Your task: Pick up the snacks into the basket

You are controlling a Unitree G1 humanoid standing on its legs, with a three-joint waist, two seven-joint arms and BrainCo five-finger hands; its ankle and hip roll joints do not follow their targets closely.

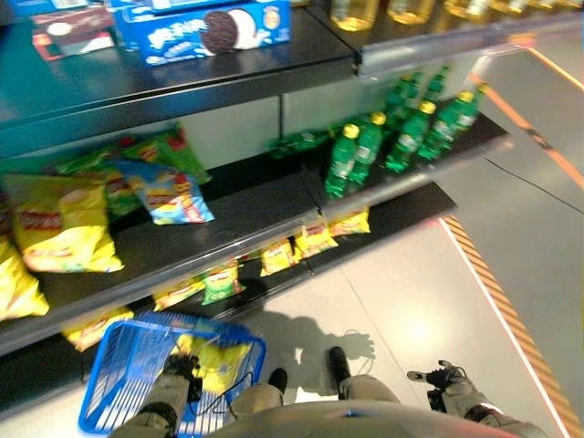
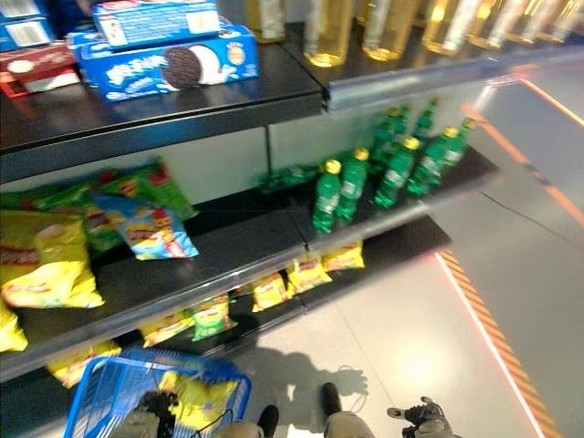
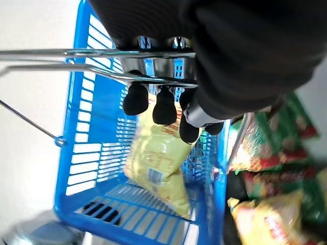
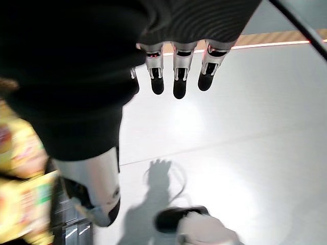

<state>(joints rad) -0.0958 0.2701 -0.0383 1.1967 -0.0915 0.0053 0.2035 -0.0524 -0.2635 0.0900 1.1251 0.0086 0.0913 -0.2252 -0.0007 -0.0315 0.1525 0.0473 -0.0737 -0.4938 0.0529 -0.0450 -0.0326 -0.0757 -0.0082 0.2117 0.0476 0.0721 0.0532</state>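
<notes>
My left hand [image 1: 180, 372] hangs at the lower left, its fingers [image 3: 159, 102] curled round the wire handle [image 3: 76, 52] of a blue basket [image 1: 128, 363]. A yellow snack bag [image 3: 158, 163] lies inside the basket. Snack bags fill the shelves: large yellow ones [image 1: 59, 224], a blue one [image 1: 169, 193] and green ones [image 1: 164, 146] on the middle shelf, small yellow and green packs [image 1: 274, 257] on the bottom shelf. My right hand [image 1: 440, 379] hangs at the lower right over the floor, fingers [image 4: 176, 76] straight and holding nothing.
Green bottles [image 1: 401, 132] stand on the right of the middle shelf. Blue cookie boxes [image 1: 205, 29] and yellow drink bottles [image 2: 338, 27] are on the top shelf. An orange striped line [image 1: 497, 292] runs along the pale floor at the right.
</notes>
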